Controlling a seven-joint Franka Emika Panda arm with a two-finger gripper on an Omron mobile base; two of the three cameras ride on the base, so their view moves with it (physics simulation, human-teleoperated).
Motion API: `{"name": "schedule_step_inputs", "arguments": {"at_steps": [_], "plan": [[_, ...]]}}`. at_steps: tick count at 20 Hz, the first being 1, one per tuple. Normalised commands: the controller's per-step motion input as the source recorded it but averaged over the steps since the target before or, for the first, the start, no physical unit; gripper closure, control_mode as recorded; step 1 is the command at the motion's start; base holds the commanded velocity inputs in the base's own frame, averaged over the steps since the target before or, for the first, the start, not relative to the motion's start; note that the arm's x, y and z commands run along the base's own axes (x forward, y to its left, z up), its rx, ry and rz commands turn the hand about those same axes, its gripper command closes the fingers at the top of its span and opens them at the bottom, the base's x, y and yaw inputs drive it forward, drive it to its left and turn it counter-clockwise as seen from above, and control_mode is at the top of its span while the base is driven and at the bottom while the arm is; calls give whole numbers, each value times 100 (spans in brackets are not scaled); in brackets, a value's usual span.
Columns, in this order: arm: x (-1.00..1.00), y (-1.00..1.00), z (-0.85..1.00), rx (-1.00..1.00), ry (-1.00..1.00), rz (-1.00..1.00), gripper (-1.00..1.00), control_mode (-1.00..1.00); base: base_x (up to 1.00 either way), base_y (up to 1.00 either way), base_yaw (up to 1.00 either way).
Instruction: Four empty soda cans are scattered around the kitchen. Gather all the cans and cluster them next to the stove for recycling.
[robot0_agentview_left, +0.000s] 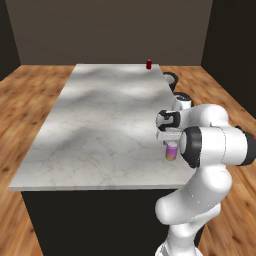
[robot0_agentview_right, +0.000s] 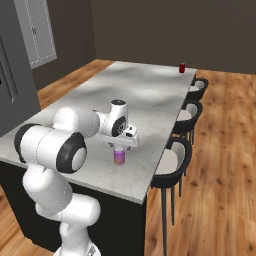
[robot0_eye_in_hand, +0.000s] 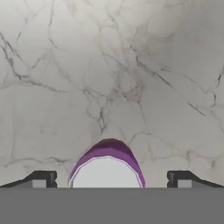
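Observation:
A purple-pink soda can (robot0_agentview_left: 171, 151) (robot0_agentview_right: 119, 156) with an orange-yellow base stands upright near the front right edge of a marble island counter (robot0_agentview_left: 100, 125) (robot0_agentview_right: 150, 95). My gripper (robot0_agentview_left: 170, 144) (robot0_agentview_right: 120, 146) hangs just above it, pointing down, open. In the hand view the can's silver top (robot0_eye_in_hand: 107, 168) sits between the two fingertips (robot0_eye_in_hand: 43, 179), which stand wide apart and clear of it. A red soda can (robot0_agentview_left: 149, 63) (robot0_agentview_right: 182, 68) stands upright at the counter's far end, near the right edge. The stove is out of view.
Black bar stools (robot0_agentview_left: 170, 78) (robot0_agentview_right: 172, 162) line the island's right side. A tall grey cabinet (robot0_agentview_right: 15, 75) stands to the left of the island. Wooden floor surrounds it, and dark walls close off the back.

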Motion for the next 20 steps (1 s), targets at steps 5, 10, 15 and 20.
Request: {"name": "schedule_step_inputs", "arguments": {"at_steps": [5,10,15,20], "plan": [[1,-1,-28,0,0,0,-100,-100,0,0,0],[3,-4,-14,0,0,0,-100,-100,0,0,0],[1,-3,-4,0,0,-1,-100,-100,0,0,0],[0,0,0,0,0,0,-100,-100,0,0,0]]}}
